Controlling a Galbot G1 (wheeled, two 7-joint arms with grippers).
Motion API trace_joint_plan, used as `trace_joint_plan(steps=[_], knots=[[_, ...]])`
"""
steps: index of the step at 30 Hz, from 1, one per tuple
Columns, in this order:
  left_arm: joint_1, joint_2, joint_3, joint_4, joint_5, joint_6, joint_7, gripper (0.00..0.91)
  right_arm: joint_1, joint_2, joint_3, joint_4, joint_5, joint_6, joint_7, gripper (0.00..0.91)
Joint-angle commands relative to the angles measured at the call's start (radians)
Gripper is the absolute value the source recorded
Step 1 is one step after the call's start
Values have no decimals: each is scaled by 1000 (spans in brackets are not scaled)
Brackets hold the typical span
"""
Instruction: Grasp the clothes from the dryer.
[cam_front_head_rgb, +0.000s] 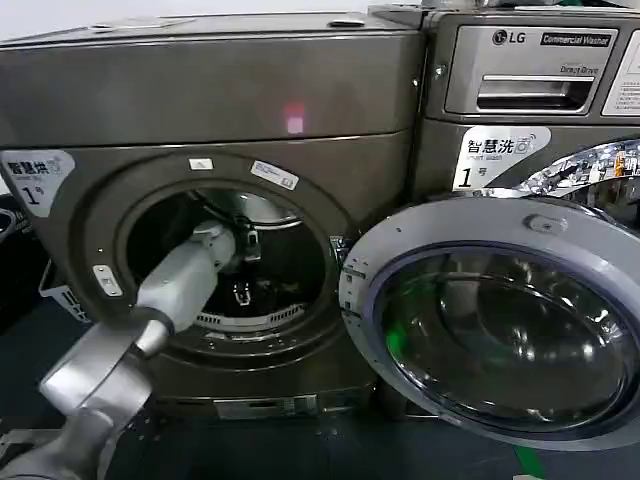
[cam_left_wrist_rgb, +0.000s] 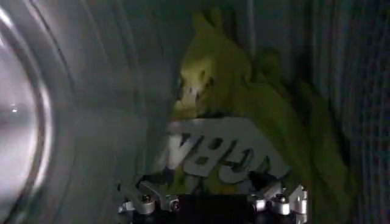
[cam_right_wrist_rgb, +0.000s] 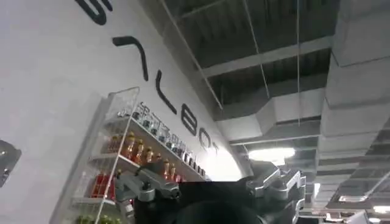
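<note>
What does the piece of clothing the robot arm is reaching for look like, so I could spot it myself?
Find the big dark bronze-grey dryer with the "1" sticker, its round door swung open. The left gripper is deep inside the drum, open, facing the clothes: a crumpled yellow-green bundle against the drum wall. Its whitish patch with dark lettering sets it apart from the grey metal around it.

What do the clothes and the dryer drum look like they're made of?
The clothes: soft yellow-green fabric, matte and creased, with a whitish printed patch. The dryer drum: likely brushed or stainless metal, judging by its grey sheen and glare.
</note>
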Motion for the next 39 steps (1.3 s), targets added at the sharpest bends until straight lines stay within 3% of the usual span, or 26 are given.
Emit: trace_joint_plan(steps=[1,15,17,19,20,21,29,39], knots=[[0,-23,19,53,34,-21,27,907,0,-3,-5,4,-3,0,1,907],[18,-48,7,119,66,-47,66,907,6,3,-11,-3,-17,6,-3,907],[15,-49,-4,134,72,-49,68,728,6,4,-11,-4,-18,7,-3,907],[12,-49,-15,147,73,-52,64,421,7,3,-12,-6,-18,7,-3,907],[11,-48,-18,148,73,-52,62,193,8,3,-13,-7,-19,8,-4,907],[10,-46,-19,146,72,-53,62,137,8,3,-14,-7,-20,8,-4,907],[2,-50,-20,160,79,-92,64,0,11,4,-16,-11,-22,9,-3,907],[-7,-45,-27,176,89,-125,53,0,9,4,-19,-7,-21,10,-2,907]])
